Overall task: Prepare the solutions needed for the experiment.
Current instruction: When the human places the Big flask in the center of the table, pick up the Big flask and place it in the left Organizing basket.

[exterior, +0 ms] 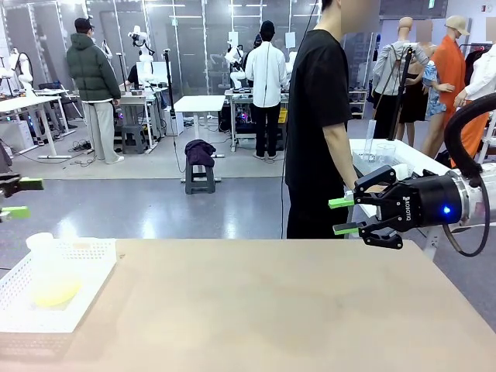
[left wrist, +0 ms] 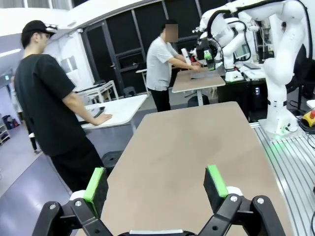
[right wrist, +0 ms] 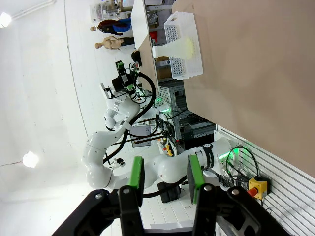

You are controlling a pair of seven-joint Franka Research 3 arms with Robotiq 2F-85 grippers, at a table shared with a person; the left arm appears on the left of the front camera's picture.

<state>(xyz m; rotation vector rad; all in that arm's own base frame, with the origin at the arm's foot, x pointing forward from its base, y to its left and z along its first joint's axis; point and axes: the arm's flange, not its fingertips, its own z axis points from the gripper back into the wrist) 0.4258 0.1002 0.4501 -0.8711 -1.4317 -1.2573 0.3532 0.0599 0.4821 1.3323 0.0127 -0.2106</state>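
the solutions (exterior: 54, 291), a shallow pale yellow-green layer, sit in the bottom of a clear flask (exterior: 48, 271) that stands in a white perforated basket (exterior: 85, 252) at the left end of the bench (exterior: 271, 310), on the robot's left. in the right wrist view the same flask (right wrist: 172, 49) shows sideways in the basket (right wrist: 186, 69), at the far end of the brown top.

the left claw (exterior: 15, 198) is at the left edge, above and just behind the basket, off the bench edge; its jaws stand wide apart with nothing between the green pads (left wrist: 96, 183). the right claw (exterior: 341, 215) hovers high over the right part of the bench, pointing left, its jaws partly apart and holding nothing; its pads (right wrist: 135, 177) frame only air.

a person in a black t-shirt (exterior: 318, 116) stands just past the far edge, close beside the right claw, one hand (left wrist: 102, 118) resting on a white side table (left wrist: 118, 108). the stretch of bench between basket and right claw is bare.
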